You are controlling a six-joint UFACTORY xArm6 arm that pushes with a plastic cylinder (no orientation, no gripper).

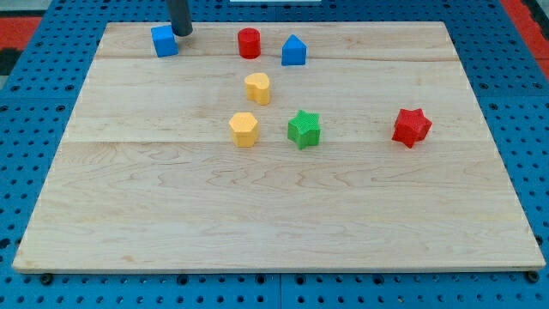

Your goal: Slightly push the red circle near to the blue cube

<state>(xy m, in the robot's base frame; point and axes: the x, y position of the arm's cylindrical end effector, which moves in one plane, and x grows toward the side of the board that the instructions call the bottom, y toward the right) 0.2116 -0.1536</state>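
Your tip (183,33): just right of the blue cube (164,40), top left of bench (257,215) | red circle (249,43): apart, rightward | hand: none seen, state untellable | writing: none readable

Wooden board (274,223) with seven scattered coloured blocks.

rod: dark, upright, entering from the view's top
my tip (182,33): just right of the blue cube (164,40)
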